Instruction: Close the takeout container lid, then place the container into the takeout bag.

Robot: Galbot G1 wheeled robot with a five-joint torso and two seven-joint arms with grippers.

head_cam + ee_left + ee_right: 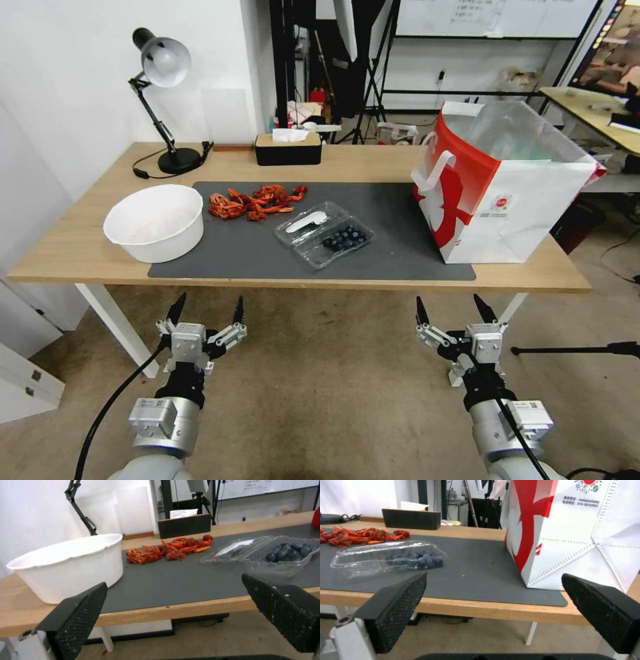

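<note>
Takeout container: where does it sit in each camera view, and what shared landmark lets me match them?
Head view: takeout container mid-mat, lid open, between white bowl and takeout bag.
Left wrist view: takeout container at the right, beyond the table edge.
Right wrist view: takeout container at the left.
Shared landmark: orange-red crayfish pile behind it.

a round white plastic bowl (154, 222) sits left of centre on a dark grey mat (387, 250), red crayfish shells (255, 202) beside it; upper left, a black desk lamp (162, 100); a black tissue box (288, 148) at centre top.
</note>
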